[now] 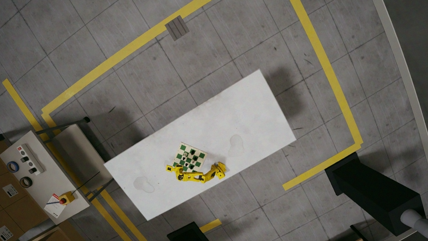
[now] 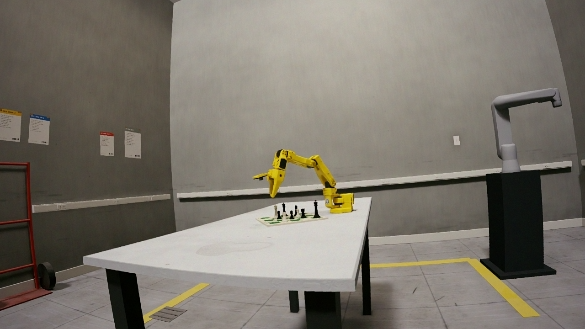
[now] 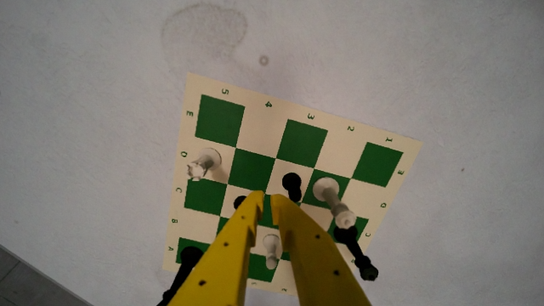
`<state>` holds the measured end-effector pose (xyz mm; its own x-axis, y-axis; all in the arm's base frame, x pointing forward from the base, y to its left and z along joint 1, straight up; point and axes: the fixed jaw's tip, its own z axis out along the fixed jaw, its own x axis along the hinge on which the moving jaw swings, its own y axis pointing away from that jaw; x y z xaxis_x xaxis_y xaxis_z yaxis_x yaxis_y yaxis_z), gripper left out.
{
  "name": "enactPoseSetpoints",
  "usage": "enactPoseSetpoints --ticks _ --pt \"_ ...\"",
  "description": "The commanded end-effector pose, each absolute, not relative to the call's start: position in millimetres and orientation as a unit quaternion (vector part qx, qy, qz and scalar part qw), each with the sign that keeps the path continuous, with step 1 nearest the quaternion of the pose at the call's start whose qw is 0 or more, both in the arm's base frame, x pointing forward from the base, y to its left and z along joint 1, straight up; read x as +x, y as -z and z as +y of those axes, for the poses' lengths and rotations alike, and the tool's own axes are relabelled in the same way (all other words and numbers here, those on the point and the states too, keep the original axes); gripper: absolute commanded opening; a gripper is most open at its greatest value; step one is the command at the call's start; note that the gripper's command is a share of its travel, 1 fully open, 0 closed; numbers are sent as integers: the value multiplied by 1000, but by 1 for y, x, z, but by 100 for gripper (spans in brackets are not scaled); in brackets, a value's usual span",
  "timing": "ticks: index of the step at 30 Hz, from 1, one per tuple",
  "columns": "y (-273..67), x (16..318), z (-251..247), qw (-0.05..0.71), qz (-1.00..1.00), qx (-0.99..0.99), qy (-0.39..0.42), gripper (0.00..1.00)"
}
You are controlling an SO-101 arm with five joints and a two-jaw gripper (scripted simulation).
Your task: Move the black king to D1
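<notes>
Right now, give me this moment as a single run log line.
yellow arm's gripper: shut, holding nothing | position: raised above green-and-cream chessboard | tall black king: upright on board, not gripped | D1: unoccupied

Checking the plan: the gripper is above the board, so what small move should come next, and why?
Probably swing the gripper toward the tall black piece, apparently the black king. The gripper is shut on nothing, high above the chessboard, and D1 looks vacant.
</notes>
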<state>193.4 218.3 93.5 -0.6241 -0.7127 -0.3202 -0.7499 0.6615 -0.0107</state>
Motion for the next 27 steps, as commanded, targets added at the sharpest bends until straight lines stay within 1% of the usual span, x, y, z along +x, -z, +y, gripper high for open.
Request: enactPoseSetpoints --ticks 1,13,16,21,27 --pt "-100 192 220 152 898 -408 -64 0" --pt "-103 189 221 155 896 -411 -67 0" --pt "-107 183 223 158 891 -419 -70 1" --pt "-118 162 225 168 877 -443 -81 2" --pt "-129 125 222 183 849 -485 -102 5"
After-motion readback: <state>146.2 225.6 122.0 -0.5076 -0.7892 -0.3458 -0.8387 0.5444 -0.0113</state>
